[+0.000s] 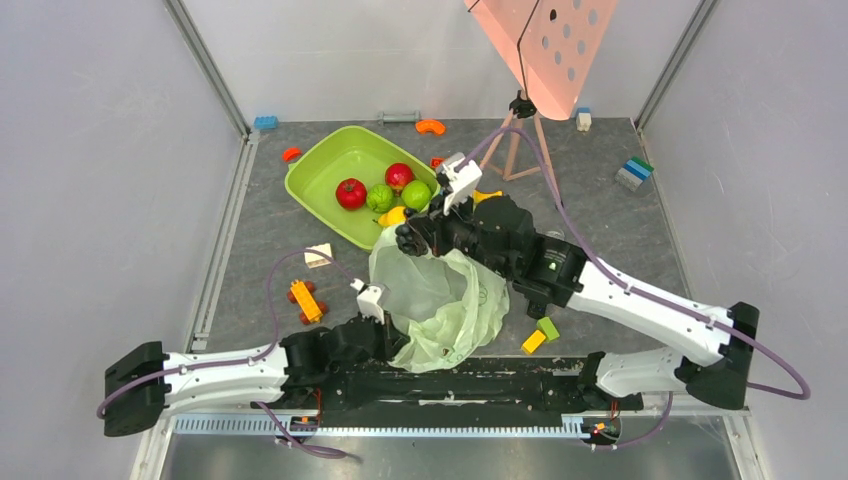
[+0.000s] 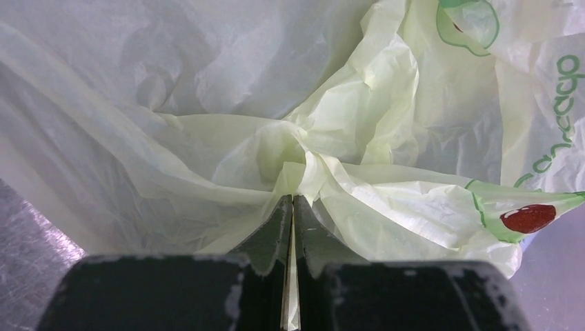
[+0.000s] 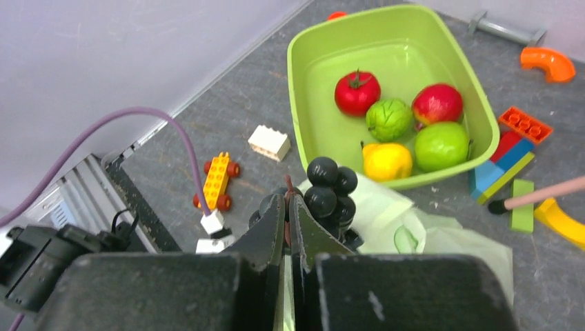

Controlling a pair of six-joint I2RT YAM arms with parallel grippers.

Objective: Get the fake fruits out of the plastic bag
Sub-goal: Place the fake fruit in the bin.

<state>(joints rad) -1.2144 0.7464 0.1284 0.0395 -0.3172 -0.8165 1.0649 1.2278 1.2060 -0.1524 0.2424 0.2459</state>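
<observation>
The pale-green plastic bag lies crumpled between my arms, its mouth toward the tub. My left gripper is shut on a fold of the bag at its near edge; the fingertips pinch the film. My right gripper is shut on the red stem of the black grape bunch and holds it above the bag's far edge, just short of the tub. A round green fruit and a wrinkled green one lie in the tub. The bag's inside is visible.
The lime-green tub at the back left also holds a red tomato, a red apple and a yellow pear. A toy brick car, a white block, loose bricks and a pink stand surround the bag.
</observation>
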